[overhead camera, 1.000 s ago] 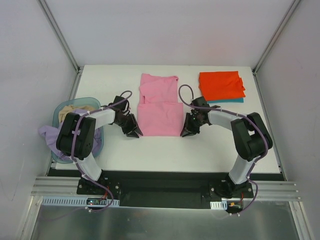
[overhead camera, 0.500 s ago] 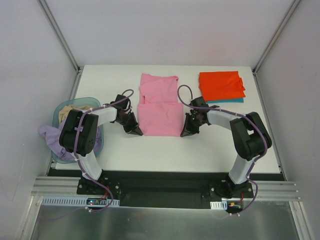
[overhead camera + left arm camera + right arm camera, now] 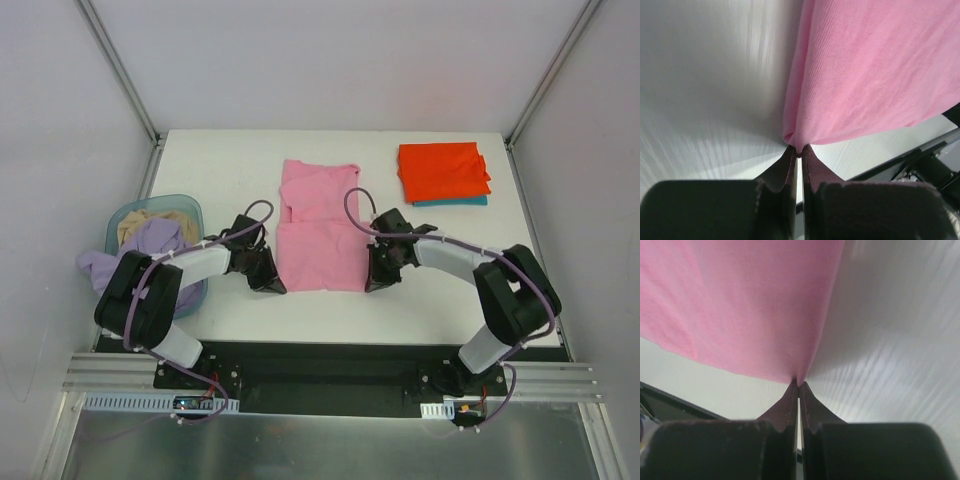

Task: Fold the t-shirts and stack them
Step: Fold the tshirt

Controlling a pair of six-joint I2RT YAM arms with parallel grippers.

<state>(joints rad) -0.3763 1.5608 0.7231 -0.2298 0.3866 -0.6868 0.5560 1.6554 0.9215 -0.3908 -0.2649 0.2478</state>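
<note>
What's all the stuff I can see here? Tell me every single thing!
pink t-shirt: one, bright pink, middle of the table, partly folded
orange-red t-shirt: one, orange-red, folded, far right, on top of the teal one
teal t-shirt: one, teal, under the orange-red one, only an edge showing
lavender t-shirt: one, pale lavender, spilling over the basket
tan cloth: one, tan, inside the basket
basket: one, light blue, left side
table: one, white
left gripper: one, black, pinching the pink t-shirt's near left corner
right gripper: one, black, pinching its near right corner
</note>
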